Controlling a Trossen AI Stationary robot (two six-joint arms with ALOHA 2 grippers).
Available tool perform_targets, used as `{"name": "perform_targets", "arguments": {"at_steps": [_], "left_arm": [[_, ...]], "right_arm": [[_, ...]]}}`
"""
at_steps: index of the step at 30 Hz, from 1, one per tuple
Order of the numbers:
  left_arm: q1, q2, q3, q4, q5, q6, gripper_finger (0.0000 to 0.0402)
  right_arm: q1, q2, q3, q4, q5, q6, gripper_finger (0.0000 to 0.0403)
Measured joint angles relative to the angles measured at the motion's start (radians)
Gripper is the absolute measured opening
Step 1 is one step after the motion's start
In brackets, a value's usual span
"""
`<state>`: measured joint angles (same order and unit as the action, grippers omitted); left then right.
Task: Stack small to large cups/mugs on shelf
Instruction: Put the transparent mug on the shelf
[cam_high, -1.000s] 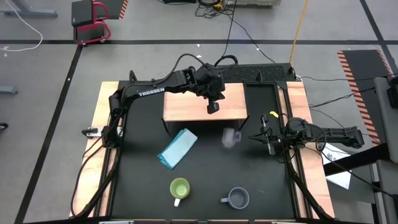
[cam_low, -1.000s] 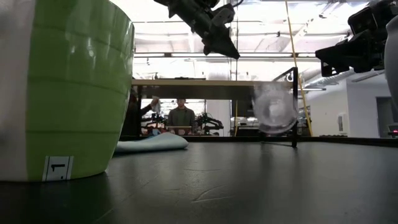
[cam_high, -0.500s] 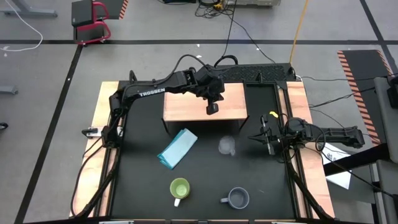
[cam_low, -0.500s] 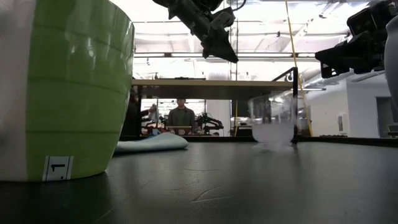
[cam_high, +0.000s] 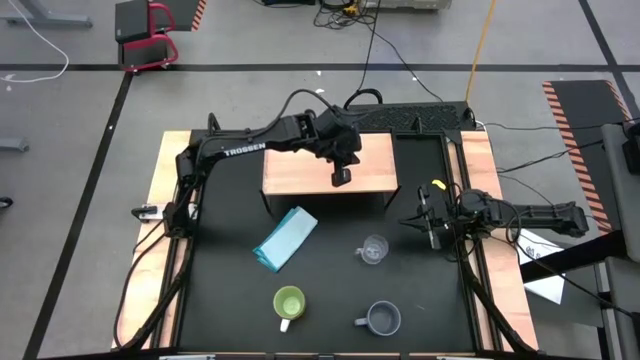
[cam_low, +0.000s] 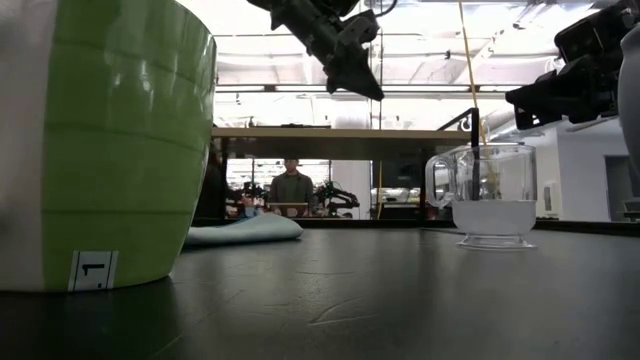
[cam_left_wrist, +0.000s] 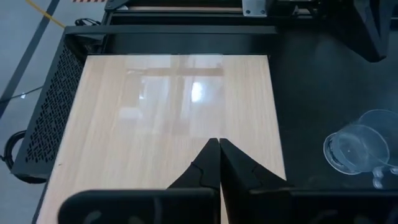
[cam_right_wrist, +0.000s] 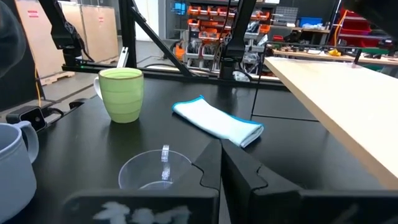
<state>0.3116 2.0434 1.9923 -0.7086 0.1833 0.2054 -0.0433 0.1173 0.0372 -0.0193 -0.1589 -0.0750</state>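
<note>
On the black desk (cam_high: 330, 255), in front of the shelf (cam_high: 300, 170) and off its right front corner, the small clear glass cup (cam_high: 373, 249) stands upright with its mouth up, nothing gripping it. It is the smallest of the three vessels, so by the task it is probably the one wanted on the shelf first, yet it sits down on the desk surface and the shelf top is bare.

The left gripper (cam_high: 341, 177) hangs above the shelf's front right part, its fingers pressed together on nothing; the glass cup lies forward of it and lower, well apart, so the gripper would have to come out past the shelf edge and descend to reach it. The right gripper (cam_high: 432, 222), also pinched closed and empty, waits at the desk's right edge, with the glass cup near it, toward the desk's middle.

Farther toward the front edge sit the grey-blue mug (cam_high: 382, 319) and the lime-green mug (cam_high: 289, 303), both upright and apart from each other, apparently waiting their turn. The light blue folded cloth (cam_high: 285, 238) lies between the shelf and the green mug.
</note>
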Motion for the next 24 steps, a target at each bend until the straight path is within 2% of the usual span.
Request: {"name": "perform_targets", "arguments": {"at_steps": [14,24], "left_arm": [[-0.004,0.000,-0.001,-0.002,0.001,0.003,0.0004],[-0.042,0.000,-0.001,-0.001,0.023,0.079,0.0068]], "right_arm": [[0.000,-0.001,0.000,0.000,0.000,0.000,0.0000],[0.000,0.001,0.000,0.000,0.000,0.000,0.0000]]}}
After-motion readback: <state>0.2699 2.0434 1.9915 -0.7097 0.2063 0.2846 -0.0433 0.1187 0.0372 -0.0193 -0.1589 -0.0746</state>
